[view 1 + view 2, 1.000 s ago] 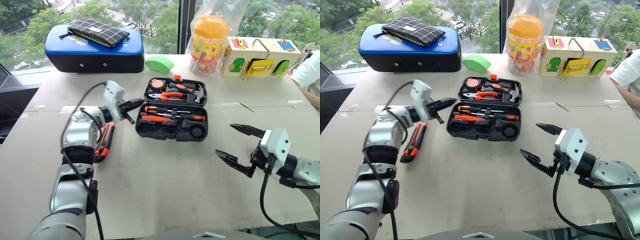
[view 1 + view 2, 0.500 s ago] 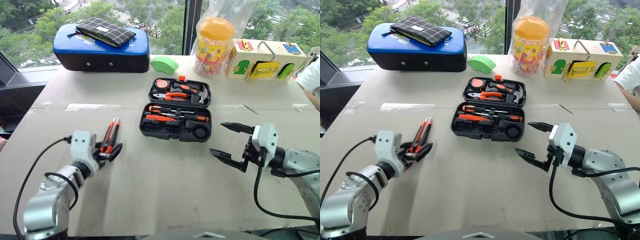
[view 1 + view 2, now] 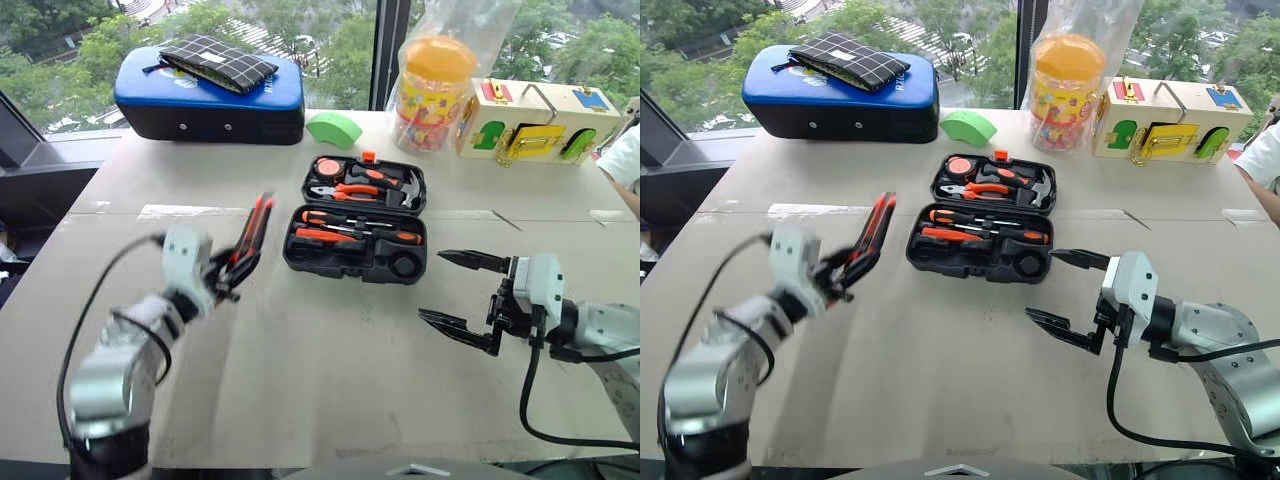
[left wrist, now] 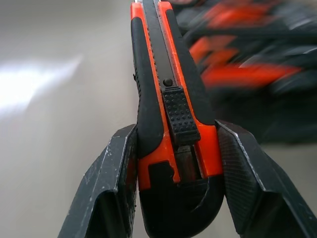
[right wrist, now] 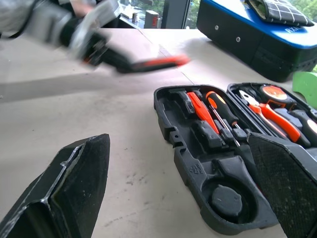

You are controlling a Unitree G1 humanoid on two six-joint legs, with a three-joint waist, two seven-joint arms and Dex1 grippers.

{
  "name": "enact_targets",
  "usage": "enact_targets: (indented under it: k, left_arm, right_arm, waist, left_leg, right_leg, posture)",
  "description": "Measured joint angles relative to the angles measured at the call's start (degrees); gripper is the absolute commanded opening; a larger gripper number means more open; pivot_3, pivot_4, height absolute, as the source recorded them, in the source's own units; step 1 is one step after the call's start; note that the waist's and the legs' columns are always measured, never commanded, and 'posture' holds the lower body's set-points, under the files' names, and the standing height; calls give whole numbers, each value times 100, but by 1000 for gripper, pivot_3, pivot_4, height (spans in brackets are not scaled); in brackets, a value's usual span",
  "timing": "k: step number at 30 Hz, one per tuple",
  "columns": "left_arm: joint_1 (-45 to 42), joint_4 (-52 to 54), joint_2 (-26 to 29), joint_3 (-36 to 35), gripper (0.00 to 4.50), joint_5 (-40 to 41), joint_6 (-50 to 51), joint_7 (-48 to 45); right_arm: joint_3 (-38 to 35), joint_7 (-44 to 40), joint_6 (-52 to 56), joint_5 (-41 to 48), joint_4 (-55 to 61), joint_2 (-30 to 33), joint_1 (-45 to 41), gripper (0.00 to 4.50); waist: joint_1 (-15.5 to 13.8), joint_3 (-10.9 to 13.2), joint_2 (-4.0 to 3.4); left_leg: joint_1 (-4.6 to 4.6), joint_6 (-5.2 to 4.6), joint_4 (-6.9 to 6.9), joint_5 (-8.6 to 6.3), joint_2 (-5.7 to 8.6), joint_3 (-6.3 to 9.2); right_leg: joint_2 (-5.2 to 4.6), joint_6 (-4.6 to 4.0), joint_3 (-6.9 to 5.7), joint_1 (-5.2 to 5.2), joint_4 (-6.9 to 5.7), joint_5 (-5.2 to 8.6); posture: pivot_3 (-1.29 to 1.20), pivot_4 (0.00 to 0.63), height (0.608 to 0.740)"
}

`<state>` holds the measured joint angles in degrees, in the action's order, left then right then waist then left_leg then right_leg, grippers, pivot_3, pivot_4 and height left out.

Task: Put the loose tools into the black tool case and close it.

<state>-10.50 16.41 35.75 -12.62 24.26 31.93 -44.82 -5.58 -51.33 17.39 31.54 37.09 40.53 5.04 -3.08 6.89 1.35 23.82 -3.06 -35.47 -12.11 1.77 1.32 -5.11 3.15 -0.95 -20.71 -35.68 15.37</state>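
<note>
Clamping the utility knife (image 4: pixel 168 114) by its butt, the left claw (image 3: pixel 228 272) is held above the tabletop (image 3: pixel 330 350), left of the open black tool case (image 3: pixel 358 235); the right claw (image 3: pixel 462 302) is spread wide, empty.

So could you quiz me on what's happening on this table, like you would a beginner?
1. True or false: the left gripper holds the utility knife.
2. Is the black tool case A) open or B) closed?
3. Fill in: the right gripper's fingers are ____.

Key: 1 true; 2 A; 3 open, holding nothing.
</note>
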Motion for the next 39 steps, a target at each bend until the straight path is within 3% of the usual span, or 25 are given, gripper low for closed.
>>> enact_targets:
  k: [1,2,6,10,14,23,30,32,36,39]
  left_arm:
    - [-627,-501,237,480,1725,-69,-445,-858]
    - [-765,-654,287,609,1725,-98,-548,-1071]
    - [-2454,-3125,360,2085,1725,-932,-1999,-2995]
    - [-3716,-5273,85,2719,1725,-1647,-3445,-3900]
    - [-4348,-6506,-45,2928,1725,-2076,-4359,-4338]
    - [-4600,-7012,80,3466,1725,-2164,-5030,-4656]
    - [-4732,-7320,68,3478,1725,-2276,-5399,-4670]
    - [-4789,-7442,30,3444,2752,-2358,-5501,-4660]
    - [-4905,-7623,-42,3243,4401,-2496,-5638,-4492]
    - [-4903,-7575,-104,3087,4343,-2227,-5167,-4634]
  right_arm:
    - [-49,3,-2,4,66,34,88,4500]
    - [-52,2,0,4,69,44,93,4500]
    - [-488,42,22,44,242,218,466,4500]
    - [-974,93,65,69,539,262,992,4500]
    - [-1350,183,99,68,778,232,1483,4500]
    - [-1579,354,62,15,964,80,1935,4500]
    - [-1933,257,-2,23,834,141,1963,4500]
    - [-2019,218,-2,28,740,177,1954,4500]
    - [-2019,168,-2,42,724,181,1932,4500]
    - [-2017,168,1,43,724,183,1911,4500]
  waist:
    - [24,-5,0]
    - [44,-7,0]
    - [91,4,-4]
    - [93,8,6]
    - [105,11,12]
    - [108,12,25]
    - [111,11,25]
    - [110,11,25]
    - [112,11,25]
    - [113,13,25]
  left_leg:
    - [-4,-8,2,-4,2,-14]
    - [-3,-12,1,-5,4,-19]
    - [-1,-40,10,8,-2,-22]
    - [3,-41,13,8,-7,-13]
    - [3,-43,8,7,-6,-20]
    - [3,-52,-17,2,-7,-15]
    - [2,-52,-19,2,-8,-13]
    - [0,-52,-23,2,-7,-16]
    - [1,-53,-27,1,-8,-17]
    - [3,-54,-27,1,-8,-14]
  right_leg:
    - [-2,-1,17,1,6,0]
    - [-2,0,21,0,10,0]
    - [15,3,16,-3,14,-2]
    - [25,26,5,-2,10,-11]
    - [23,30,2,-1,8,-12]
    - [19,32,8,0,-5,-12]
    - [23,33,3,1,-10,-12]
    - [24,34,-6,1,-13,-12]
    - [25,35,-10,1,-15,-12]
    - [37,35,-16,1,-16,-12]
  posture:
    - [0,150,740]
    - [0,150,740]
    - [0,150,740]
    - [0,150,740]
    - [0,150,740]
    - [0,150,740]
    - [0,150,740]
    - [0,150,740]
    - [0,150,740]
    - [0,150,740]
